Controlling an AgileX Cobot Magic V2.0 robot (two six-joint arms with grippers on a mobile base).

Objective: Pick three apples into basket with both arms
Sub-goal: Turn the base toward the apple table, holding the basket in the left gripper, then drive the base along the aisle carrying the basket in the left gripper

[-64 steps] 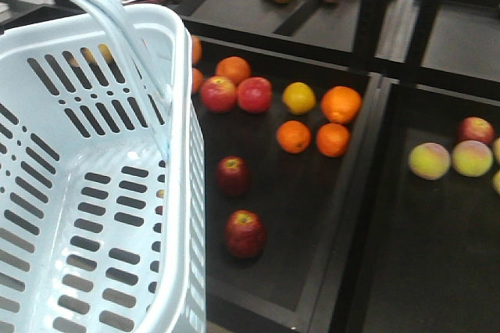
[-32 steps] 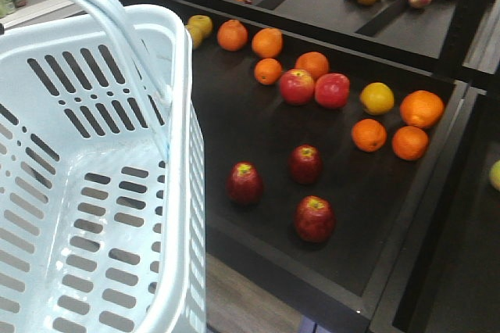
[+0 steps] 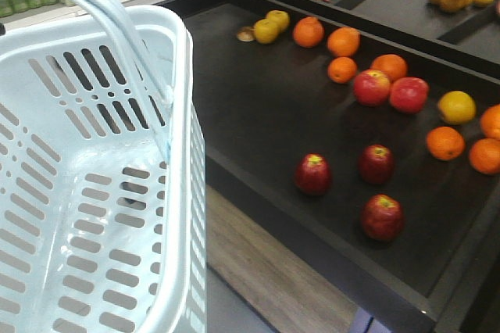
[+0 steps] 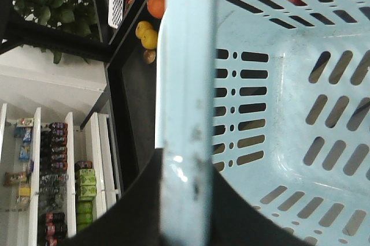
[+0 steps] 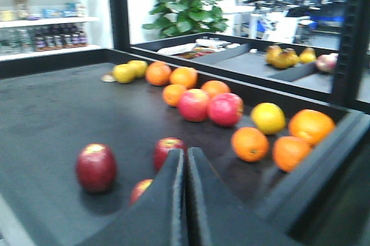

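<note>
The black desk (image 3: pixel 258 114) is seen spread across the right of the front view. The pale blue basket (image 3: pixel 181 75) is shown filling the left, just beside the desk's near edge. Its handle (image 4: pixel 185 55) is clamped by the left claw (image 4: pixel 186 168), with one black finger on each side. The right claw (image 5: pixel 185 156) is held low over the desk, fingers pressed together, nothing gripped. Three dark red apples (image 3: pixel 376 163) are found lying on the desk outside the basket, each clear of the others. Oranges (image 3: pixel 446 143) are scattered beyond them.
</note>
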